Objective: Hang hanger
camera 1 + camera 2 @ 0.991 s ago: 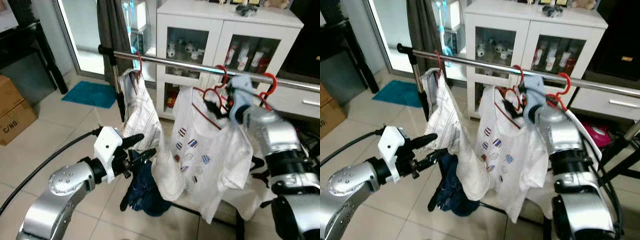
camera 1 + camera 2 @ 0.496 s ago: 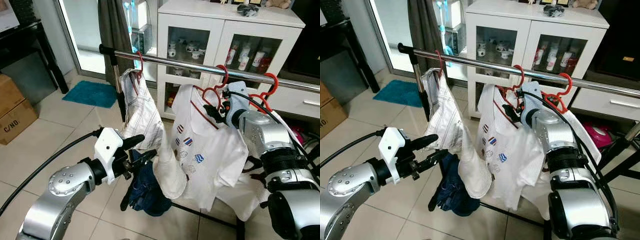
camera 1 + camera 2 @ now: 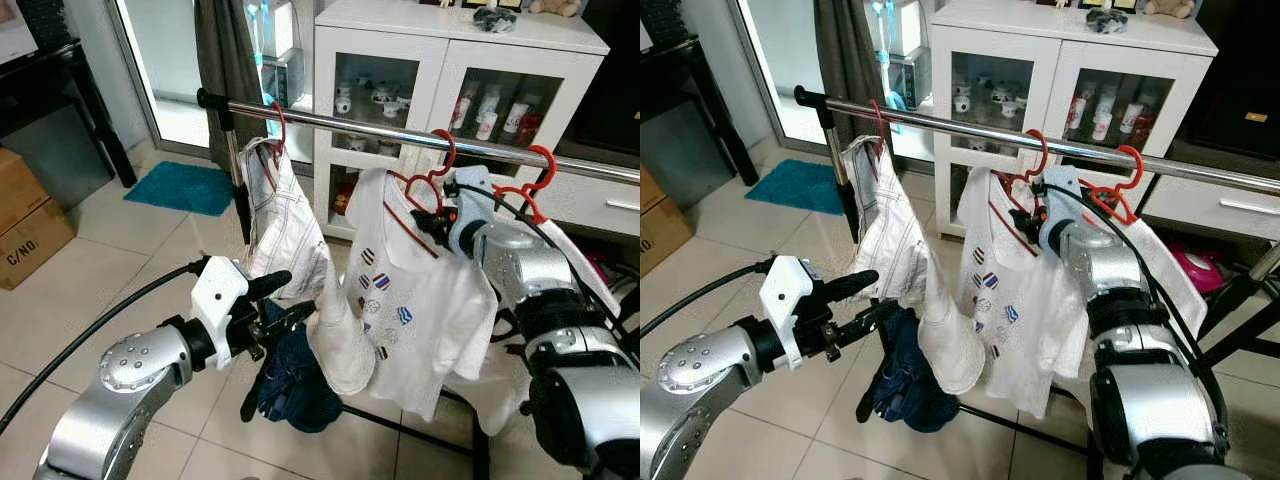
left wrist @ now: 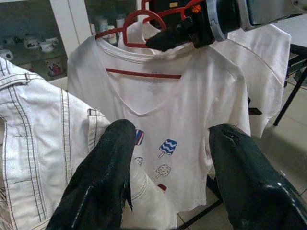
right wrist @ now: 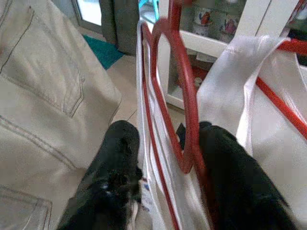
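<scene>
Tiled floor (image 3: 120, 260), white cabinet (image 3: 400, 60) behind steel rail (image 3: 340, 122). Red hanger (image 3: 425, 185) carrying white T-shirt (image 3: 400, 300) has hook over rail, near second red hanger (image 3: 535, 175). Right tool (image 3: 437, 218) straddles hanger neck; whether clenched, cannot tell. Left tool (image 3: 290, 300) spread, empty, beside pale trousers (image 3: 285, 230). Advice: confirm hook seated, then ease fingers off downward without snagging wire. Hanger's long axis slantwise across rail, hook up.

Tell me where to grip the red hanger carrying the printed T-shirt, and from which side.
Grip the red hanger at its neck, just below the hook and above the T-shirt collar, where bare wire shows clear of the cloth. Come from the robot's right, as the right gripper does, since the white trousers crowd the other side along the rail.
</scene>
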